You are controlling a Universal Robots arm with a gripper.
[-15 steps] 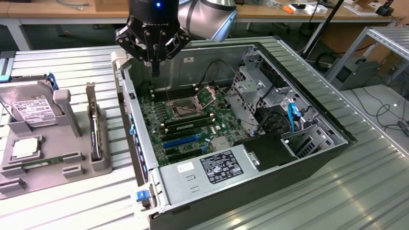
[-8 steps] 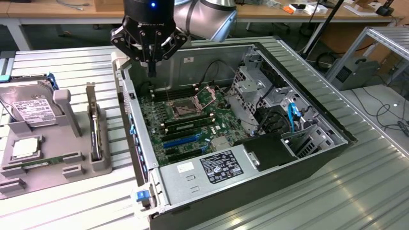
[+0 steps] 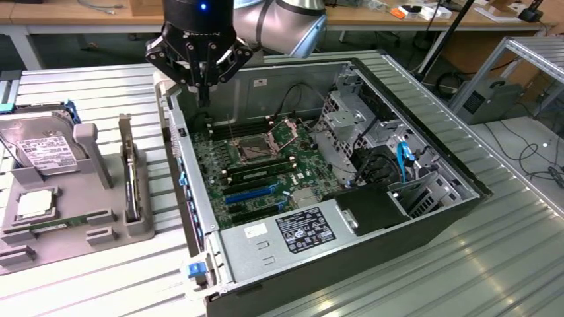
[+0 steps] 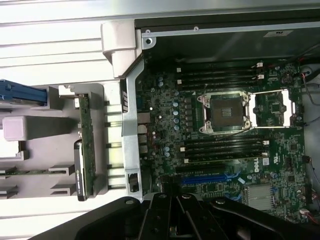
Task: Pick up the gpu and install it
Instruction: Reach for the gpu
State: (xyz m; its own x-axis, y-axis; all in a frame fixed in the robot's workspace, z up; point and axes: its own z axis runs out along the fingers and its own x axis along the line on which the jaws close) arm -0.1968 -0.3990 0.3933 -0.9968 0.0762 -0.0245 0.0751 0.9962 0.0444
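The gpu [image 3: 132, 191]: a thin, dark circuit card, stood on its long edge in a slot of the grey holder [image 3: 145, 228], just beside the outer side wall of the open computer case [image 3: 187, 198]. A narrow silver bracket [image 3: 124, 135] is carried upright at one end.

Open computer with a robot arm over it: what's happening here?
The robot arm is meant to fit a graphics card into the computer. Its hand hangs shut and empty over the computer's edge. The card stands on edge in the grey holder beside the computer, not yet picked up.
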